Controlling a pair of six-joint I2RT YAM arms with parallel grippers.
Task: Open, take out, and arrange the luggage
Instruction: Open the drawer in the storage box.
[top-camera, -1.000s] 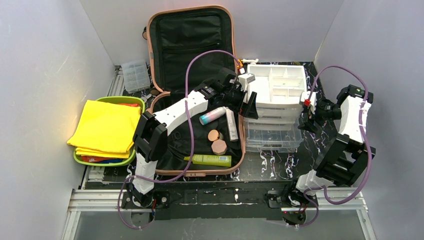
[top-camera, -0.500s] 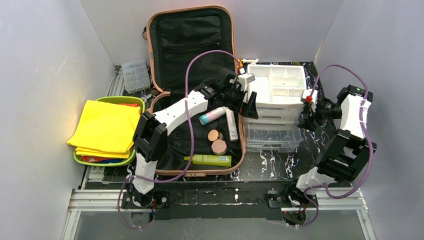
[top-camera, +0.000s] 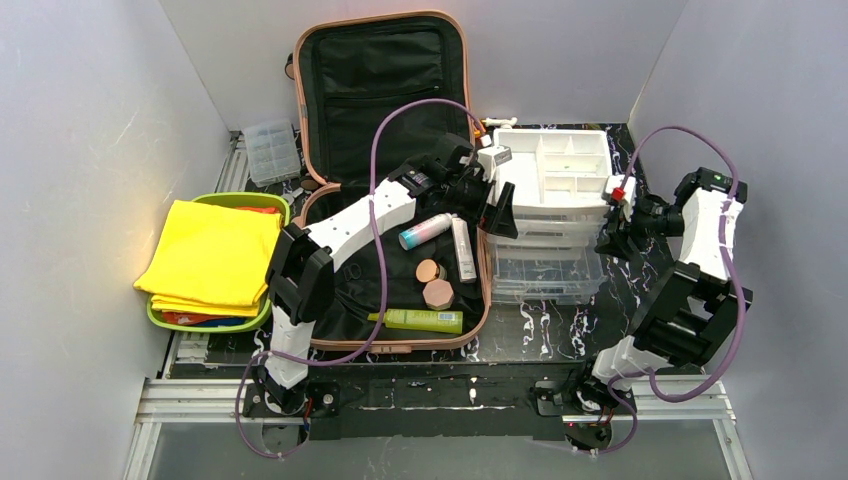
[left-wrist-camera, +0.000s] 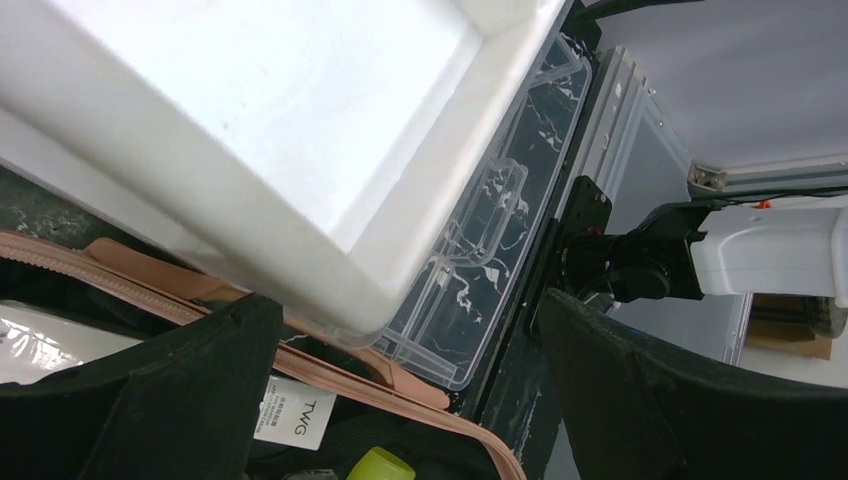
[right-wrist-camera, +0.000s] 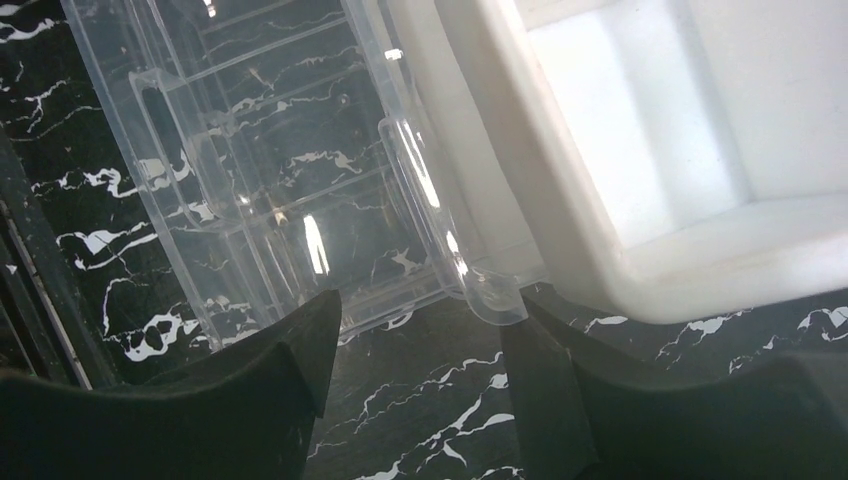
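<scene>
Clearly the opening step is done: the luggage (top-camera: 380, 80) lies in the middle of the table with its lid standing against the back wall, and its lower half holds several things not yet taken out. So the step in hand is, I judge, the taking out and arranging.

Just beside its right rim stands the white drawer organizer (top-camera: 560, 165), with a clear drawer (top-camera: 545, 270) pulled out toward the arms.

The left gripper (top-camera: 497, 206) hangs between the suitcase rim and the organizer, fingers apart and holding nothing. The right gripper (top-camera: 611, 228) is at the organizer's right edge, also spread and empty.

The next move probably calls for both grippers to shift the drawer organizer. Room is narrow at its left side, because the pink rim and the organizer wall are close. The green tube (top-camera: 415, 320) has more open lining around it.
</scene>
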